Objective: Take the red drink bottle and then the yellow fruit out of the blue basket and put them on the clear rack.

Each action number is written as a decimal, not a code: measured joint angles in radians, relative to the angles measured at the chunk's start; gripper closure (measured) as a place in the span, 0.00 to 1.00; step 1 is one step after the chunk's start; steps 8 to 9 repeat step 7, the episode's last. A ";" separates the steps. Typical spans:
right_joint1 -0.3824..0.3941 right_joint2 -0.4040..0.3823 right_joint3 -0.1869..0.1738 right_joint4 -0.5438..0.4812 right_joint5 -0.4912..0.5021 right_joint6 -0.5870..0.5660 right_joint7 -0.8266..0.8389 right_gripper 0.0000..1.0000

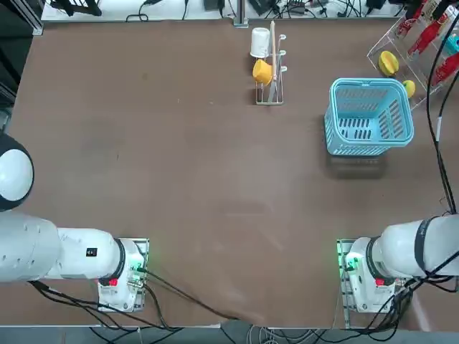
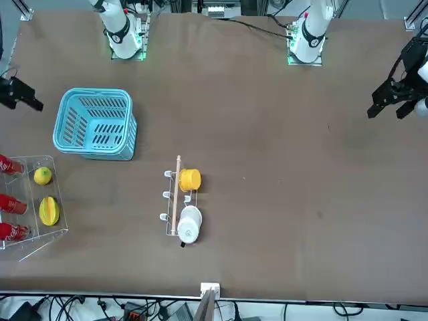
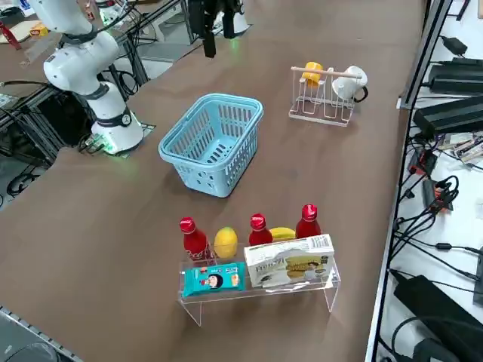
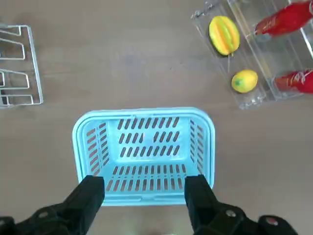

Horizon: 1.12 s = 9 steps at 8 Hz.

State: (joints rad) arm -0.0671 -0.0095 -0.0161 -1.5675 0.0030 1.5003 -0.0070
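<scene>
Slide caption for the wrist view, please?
Open right pincer above the empty blue basket; yellow fruit on the clear rack.

The right arm rises from its base near the table's edge on the robot's side, the white links folded upward and the wrist carried high. The right gripper (image 4: 145, 196) hangs well above the table, pointing straight down, toward the right-hand side of the surface. Its two dark fingers (image 4: 88, 196) stand wide apart, parallel, with nothing between them and touching nothing.
</scene>
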 joint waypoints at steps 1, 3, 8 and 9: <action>0.010 -0.041 0.003 -0.045 -0.001 0.000 0.010 0.00; 0.020 -0.109 0.003 -0.124 -0.013 0.000 0.012 0.00; 0.022 -0.131 0.003 -0.144 -0.016 0.005 0.012 0.00; 0.022 -0.131 0.003 -0.144 -0.016 0.005 0.012 0.00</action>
